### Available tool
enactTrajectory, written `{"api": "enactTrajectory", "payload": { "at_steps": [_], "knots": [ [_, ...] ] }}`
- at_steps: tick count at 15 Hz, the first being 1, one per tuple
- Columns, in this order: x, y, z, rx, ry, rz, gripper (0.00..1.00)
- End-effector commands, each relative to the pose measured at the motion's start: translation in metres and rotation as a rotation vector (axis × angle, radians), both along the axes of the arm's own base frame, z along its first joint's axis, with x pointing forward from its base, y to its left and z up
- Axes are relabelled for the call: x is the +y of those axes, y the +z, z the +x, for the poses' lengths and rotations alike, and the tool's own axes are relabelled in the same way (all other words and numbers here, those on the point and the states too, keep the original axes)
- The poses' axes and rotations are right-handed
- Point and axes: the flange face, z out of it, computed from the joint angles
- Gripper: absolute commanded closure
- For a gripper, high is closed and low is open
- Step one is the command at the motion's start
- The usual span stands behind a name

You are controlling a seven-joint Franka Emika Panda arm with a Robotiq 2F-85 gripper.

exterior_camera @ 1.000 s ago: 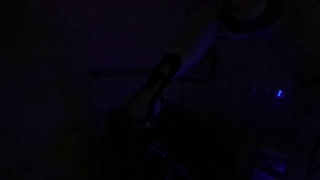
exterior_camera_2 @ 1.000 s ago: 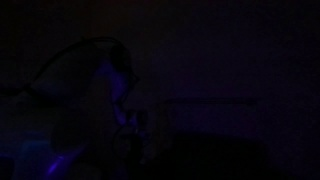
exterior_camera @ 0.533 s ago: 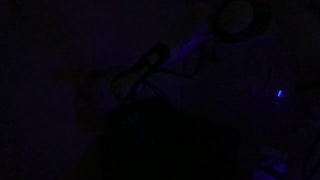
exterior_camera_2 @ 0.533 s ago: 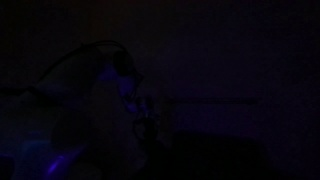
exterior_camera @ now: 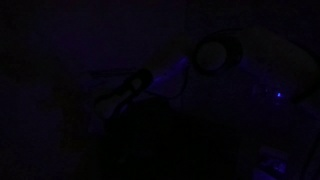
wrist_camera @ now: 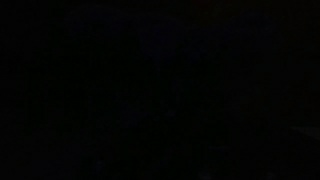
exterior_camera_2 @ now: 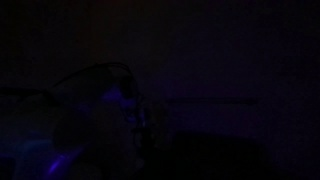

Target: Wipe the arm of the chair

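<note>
The scene is almost fully dark. In both exterior views I make out only the faint bluish outline of my arm, reaching down and to the left in one of them. My gripper is a dim shape at the arm's end; its jaws cannot be made out. The chair, its arm and any cloth are hidden in the dark. The wrist view is black.
A small blue light glows at the right. A dark bulky mass fills the lower middle; I cannot tell what it is.
The arm's outline has moved down and to the left in one exterior view, and lowered slightly in the other.
</note>
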Motion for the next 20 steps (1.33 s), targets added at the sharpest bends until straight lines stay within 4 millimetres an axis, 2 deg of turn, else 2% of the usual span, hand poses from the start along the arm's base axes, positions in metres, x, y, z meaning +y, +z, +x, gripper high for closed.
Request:
{"api": "enactTrajectory", "payload": {
  "at_steps": [1,3,6,9,15,18,20],
  "knots": [
    [0.021,-0.03,-0.002,0.066,0.069,0.035,0.93],
    [0.024,-0.047,-0.007,0.101,0.084,0.042,0.93],
    [0.018,-0.065,-0.019,0.153,0.081,0.074,0.93],
    [0.016,-0.081,-0.044,0.228,0.082,0.114,0.93],
    [0.003,-0.108,-0.128,0.459,-0.035,0.205,0.93],
    [-0.008,-0.112,-0.164,0.536,-0.129,0.223,0.93],
    [-0.019,-0.107,-0.186,0.57,-0.162,0.229,0.93]
  ]
}}
